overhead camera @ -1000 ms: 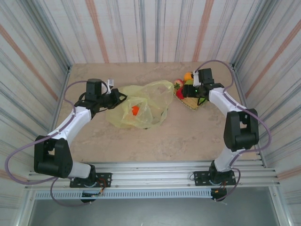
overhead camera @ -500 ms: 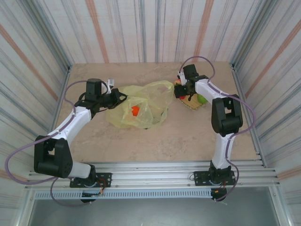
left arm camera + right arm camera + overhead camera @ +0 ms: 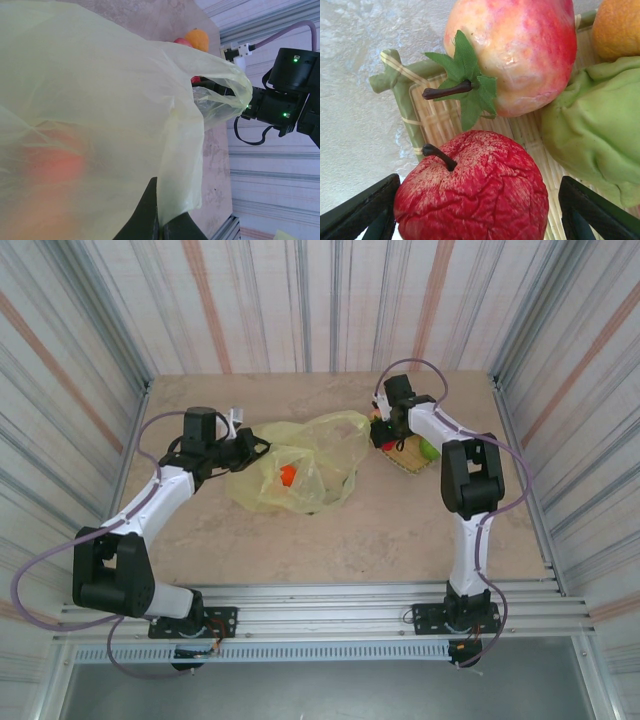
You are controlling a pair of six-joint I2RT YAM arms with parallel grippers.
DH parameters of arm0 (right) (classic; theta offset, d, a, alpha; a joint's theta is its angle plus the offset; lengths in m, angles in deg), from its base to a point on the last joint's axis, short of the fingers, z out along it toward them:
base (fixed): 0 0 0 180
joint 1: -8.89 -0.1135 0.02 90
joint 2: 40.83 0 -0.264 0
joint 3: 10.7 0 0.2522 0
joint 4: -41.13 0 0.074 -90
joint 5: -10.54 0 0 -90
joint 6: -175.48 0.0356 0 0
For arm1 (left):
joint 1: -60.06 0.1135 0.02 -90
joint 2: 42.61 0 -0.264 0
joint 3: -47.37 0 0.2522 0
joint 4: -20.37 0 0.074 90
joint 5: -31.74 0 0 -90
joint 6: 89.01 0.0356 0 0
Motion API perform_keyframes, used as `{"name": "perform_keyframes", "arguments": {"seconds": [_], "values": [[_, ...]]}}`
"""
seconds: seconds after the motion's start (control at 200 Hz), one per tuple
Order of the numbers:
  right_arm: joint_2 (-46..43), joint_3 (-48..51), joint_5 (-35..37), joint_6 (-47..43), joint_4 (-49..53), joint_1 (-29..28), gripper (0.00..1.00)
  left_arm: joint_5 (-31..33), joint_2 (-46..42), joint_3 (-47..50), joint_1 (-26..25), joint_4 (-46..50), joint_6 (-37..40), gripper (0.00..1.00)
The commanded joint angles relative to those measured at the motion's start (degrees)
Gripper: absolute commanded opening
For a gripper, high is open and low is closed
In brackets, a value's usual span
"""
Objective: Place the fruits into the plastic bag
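left gripper [image 3: 160,222] is pinched tight on the plastic bag [image 3: 100,100] mid-table, while at the bag's 3 o'clock the right gripper [image 3: 477,215] gapes wide either side of a red apple [image 3: 470,175] on the bamboo tray [image 3: 432,117].

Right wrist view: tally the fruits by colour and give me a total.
Red: 1, wrinkled apple
Pink-yellow: 1, leafy fruit
Green: 1, lumpy fruit
Orange: 1, orange fruit
Total: 4
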Motion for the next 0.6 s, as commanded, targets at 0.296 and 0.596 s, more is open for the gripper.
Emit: {"name": "perform_keyframes", "arguments": {"seconds": [0.296, 0.596], "values": [[1.39, -2.86, -0.36, -1.99, 2.95, -0.42, 0.68, -1.10, 0.63, -1.82, 0.17, -0.74, 0.85, 0.00], [-3.63, -0.41, -1.48, -0.50, 2.80, 0.87, 0.63, -1.68, 0.76, -1.91, 0.19, -0.82, 0.85, 0.00]]}}
